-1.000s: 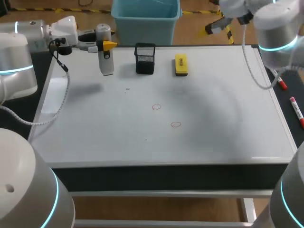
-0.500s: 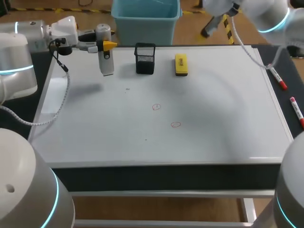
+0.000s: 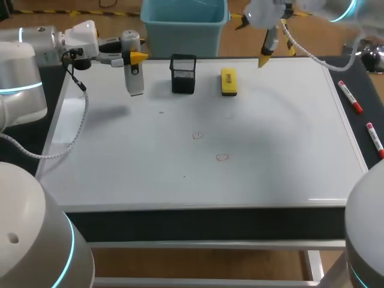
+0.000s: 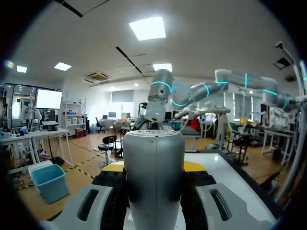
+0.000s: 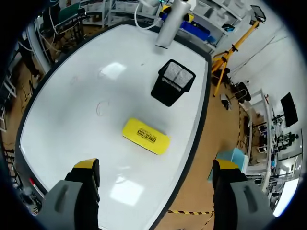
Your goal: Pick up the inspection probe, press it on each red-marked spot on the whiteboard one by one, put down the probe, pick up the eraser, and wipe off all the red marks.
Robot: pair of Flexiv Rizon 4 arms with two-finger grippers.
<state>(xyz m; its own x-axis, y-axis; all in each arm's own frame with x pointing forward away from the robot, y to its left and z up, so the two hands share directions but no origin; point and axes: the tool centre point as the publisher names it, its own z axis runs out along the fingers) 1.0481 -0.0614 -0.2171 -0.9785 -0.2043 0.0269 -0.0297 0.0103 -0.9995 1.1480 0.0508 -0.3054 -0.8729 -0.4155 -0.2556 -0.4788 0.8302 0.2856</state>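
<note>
Two grippers, one loaded and one empty.
Fingers of the left gripper (image 3: pixel 131 57) are clamped on the upper body of the inspection probe (image 3: pixel 134 77), which is held upright in the air above the far left corner of the whiteboard (image 3: pixel 270 150). The right gripper (image 5: pixel 156 165) hangs with its fingers spread wide and holds nothing, above the board's far edge near the yellow eraser (image 5: pixel 145 136). The eraser lies beside a black mesh cup (image 3: pixel 183 74). Two red marks (image 3: pixel 197 135) sit mid-board.

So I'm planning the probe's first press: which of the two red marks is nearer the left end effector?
The rear red mark, left of the front red mark and closer to the mesh holder.
</note>
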